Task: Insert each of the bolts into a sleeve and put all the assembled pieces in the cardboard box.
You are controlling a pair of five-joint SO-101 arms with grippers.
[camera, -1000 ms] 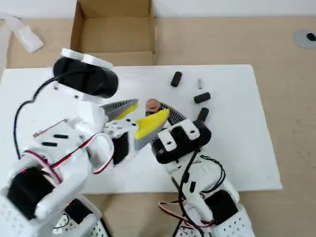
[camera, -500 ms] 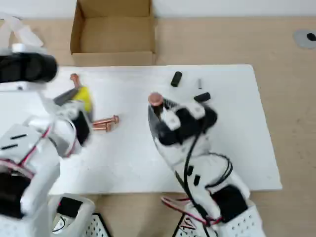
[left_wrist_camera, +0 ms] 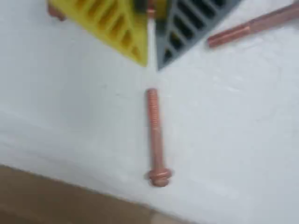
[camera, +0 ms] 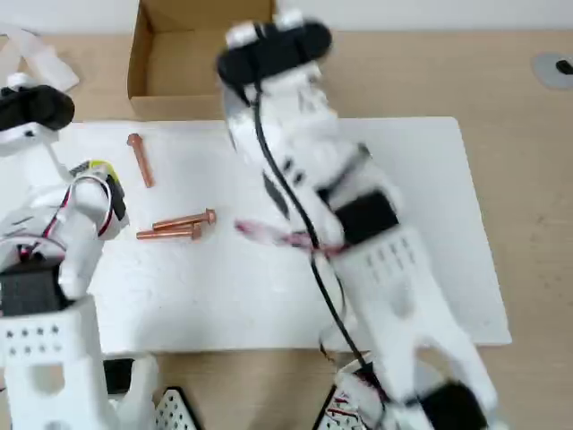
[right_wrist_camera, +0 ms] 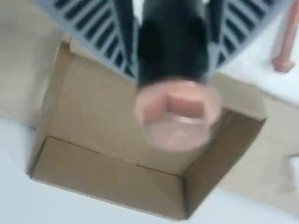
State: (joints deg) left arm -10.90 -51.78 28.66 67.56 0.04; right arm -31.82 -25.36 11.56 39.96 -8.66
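My right gripper [right_wrist_camera: 174, 60] is shut on an assembled piece: a black sleeve [right_wrist_camera: 173, 42] with a copper bolt head [right_wrist_camera: 177, 112] sticking out. It hangs over the open cardboard box [right_wrist_camera: 117, 140]. In the high view the right arm [camera: 286, 134] stretches across the white board to the box [camera: 179, 63]. My left gripper [left_wrist_camera: 152, 63], one yellow and one grey finger, is shut and holds nothing. It hovers just beyond the tip of a loose bolt [left_wrist_camera: 154, 135]. That bolt [camera: 141, 159] lies at the board's far left, with two more bolts [camera: 179, 224] side by side nearer the middle.
The white foam board [camera: 430, 269] covers most of the wooden table [camera: 519, 143]. The right arm hides the board's middle and near right part. A white object [camera: 45, 63] lies at the far left of the table, and a grey disc [camera: 553, 68] at the far right.
The right arm has swung from the board's middle out over the box, carrying the bolt and sleeve. The left arm has pulled back to the left, uncovering the three loose bolts.
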